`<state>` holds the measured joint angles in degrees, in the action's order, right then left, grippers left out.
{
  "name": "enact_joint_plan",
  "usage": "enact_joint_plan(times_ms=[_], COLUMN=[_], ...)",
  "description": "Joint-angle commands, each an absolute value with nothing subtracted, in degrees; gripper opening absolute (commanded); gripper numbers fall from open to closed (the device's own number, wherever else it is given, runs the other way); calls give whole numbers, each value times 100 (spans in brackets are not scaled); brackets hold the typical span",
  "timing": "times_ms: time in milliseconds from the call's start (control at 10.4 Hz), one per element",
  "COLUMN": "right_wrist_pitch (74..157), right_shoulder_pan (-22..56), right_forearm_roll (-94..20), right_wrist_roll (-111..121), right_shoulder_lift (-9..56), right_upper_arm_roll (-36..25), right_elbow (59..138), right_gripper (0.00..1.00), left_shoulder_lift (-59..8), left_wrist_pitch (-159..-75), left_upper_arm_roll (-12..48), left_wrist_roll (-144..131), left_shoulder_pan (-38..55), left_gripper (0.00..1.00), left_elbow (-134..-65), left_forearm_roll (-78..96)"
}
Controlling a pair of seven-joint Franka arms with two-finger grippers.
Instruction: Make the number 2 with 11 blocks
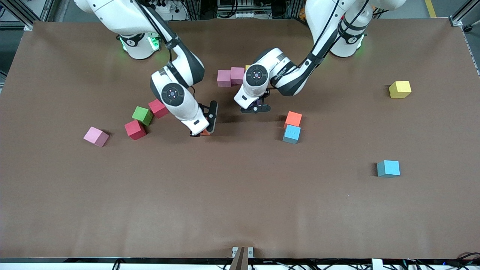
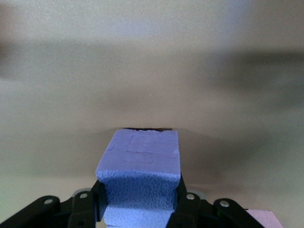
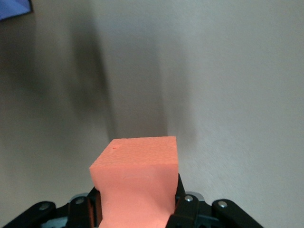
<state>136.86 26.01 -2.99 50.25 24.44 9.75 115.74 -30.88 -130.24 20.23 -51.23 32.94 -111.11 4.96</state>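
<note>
Blocks: left end effector grips purple block beside 2 pink blocks; right end effector grips orange block, low over tabletop.

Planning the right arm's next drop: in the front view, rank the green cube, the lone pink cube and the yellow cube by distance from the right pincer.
1. Green cube: beside the right pincer, toward the right arm's end.
2. Lone pink cube: farther out toward that same end.
3. Yellow cube: at the left arm's end of the table.
</note>
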Motion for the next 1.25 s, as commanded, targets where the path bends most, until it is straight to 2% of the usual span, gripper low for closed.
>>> enact_joint_plan(times_ms=[0,480,672,767,863,959,1055,1151], right_wrist_pitch=[13886,13887,13887,13887,13887,13878,13878,13878], right_shoulder_pan=[2742,3408,3411,3410,3419,3436,3445,3445], right_forearm_roll=[-333,-554,-554,-554,-554,-554,-554,-554], right_wrist_roll=[4932,4414,4377,4377,4377,4360,4351,4351], right_shoulder_lift=[2145,2057,2065,2065,2065,2065,2065,2057], right_upper_arm_roll=[914,678,642,642,642,642,642,642], right_elbow=[12066,12146,12155,12147,12146,12155,12155,12155], right_gripper=[8,8,8,7,7,7,7,7], left_shoulder_lift=[-3155,-3182,-3182,-3182,-3208,-3217,-3208,-3208], left_wrist_pitch=[-12911,-12911,-12911,-12911,-12911,-12911,-12920,-12929], left_upper_arm_roll=[1969,1969,1969,1969,1969,1969,1969,1969], left_wrist_roll=[-5317,-5353,-5353,-5361,-5379,-5388,-5449,-5484], left_shoulder_pan=[3384,3393,3393,3401,3419,3428,3436,3437], left_gripper=[0,4,7,16,46,92,100,100], left_elbow=[-10986,-10995,-10995,-10995,-10995,-10995,-10995,-10995], left_forearm_roll=[352,334,334,317,221,211,202,11])
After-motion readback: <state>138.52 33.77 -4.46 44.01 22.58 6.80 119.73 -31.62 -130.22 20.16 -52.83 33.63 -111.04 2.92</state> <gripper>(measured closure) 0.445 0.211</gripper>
